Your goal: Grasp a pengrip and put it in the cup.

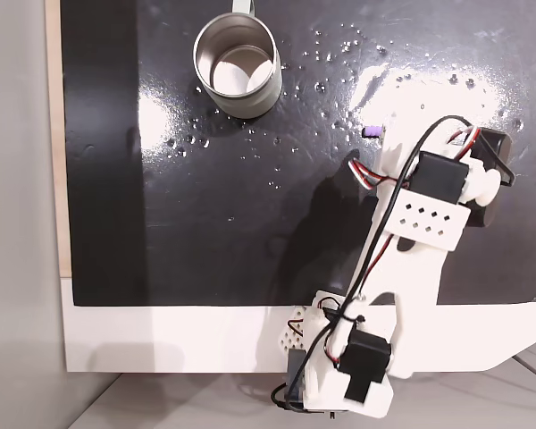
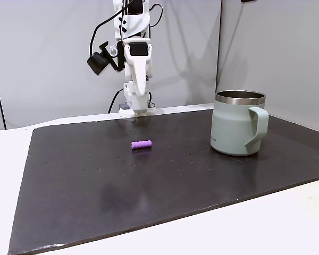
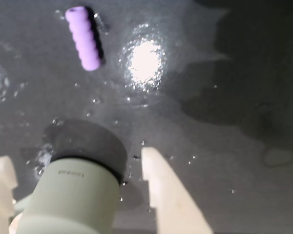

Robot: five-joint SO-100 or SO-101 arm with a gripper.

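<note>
On the black mat (image 2: pixel 95 180), the pengrip (image 3: pixel 84 38) lies at eleven o'clock in the wrist view, ungrasped, well apart from the cup (image 2: pixel 238 123). The claw (image 3: pixel 78 180) hangs open above. Reaching step: descend, straddling the grip.

A glossy black mat (image 1: pixel 205 223) covers most of a white bench (image 1: pixel 161 340). Small shiny droplets (image 1: pixel 339 45) lie scattered across the mat. A pale grey wall (image 2: pixel 53 64) stands behind.

Black mat (image 2: pixel 95 191) on white table (image 2: pixel 5 159) bears pengrip (image 2: pixel 141 144), cup (image 2: pixel 236 125)
</note>
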